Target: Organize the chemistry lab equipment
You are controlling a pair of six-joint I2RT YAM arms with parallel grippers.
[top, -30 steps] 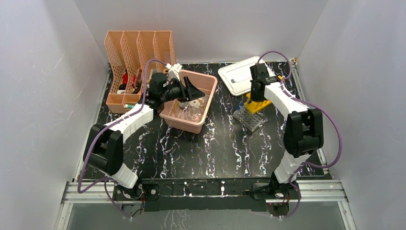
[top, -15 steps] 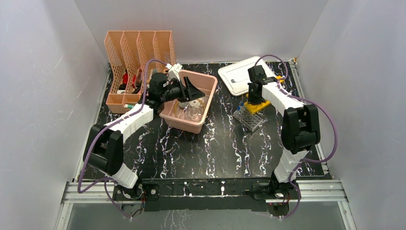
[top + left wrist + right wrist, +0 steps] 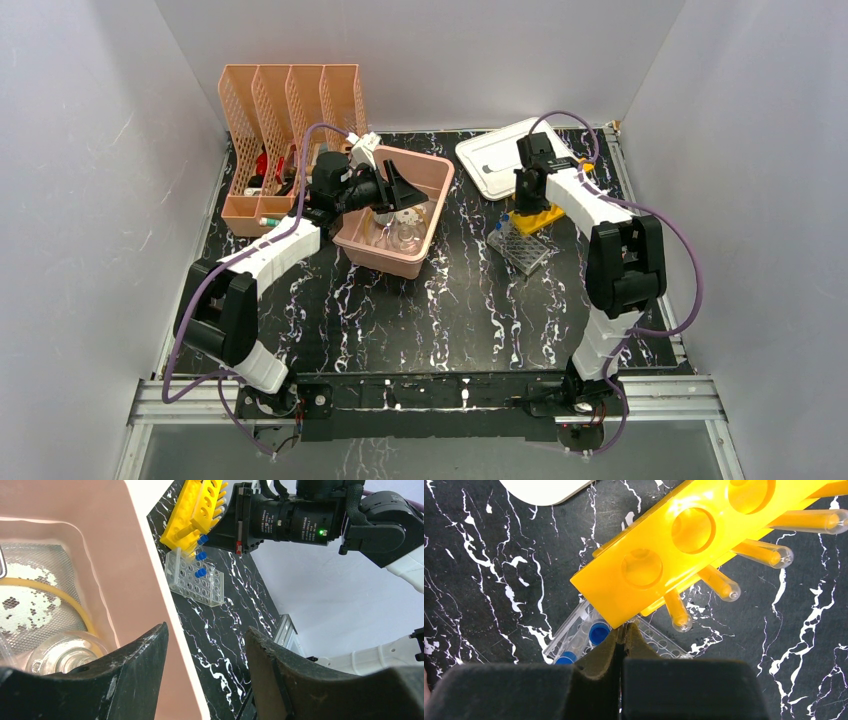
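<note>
At table's far right: right gripper (image 3: 624, 629) fingers pressed fully together at lower edge of yellow plastic tube rack (image 3: 684, 540). Rack tilted over clear plastic tube rack (image 3: 197, 580), likely pinched by thin edge for lifting; unsure. Left gripper (image 3: 206, 637) half spread, empty, over pink plastic tub wall (image 3: 135, 565), probably parked clear.

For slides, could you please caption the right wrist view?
Shut right end effector at yellow tube rack, above clear rack.
</note>
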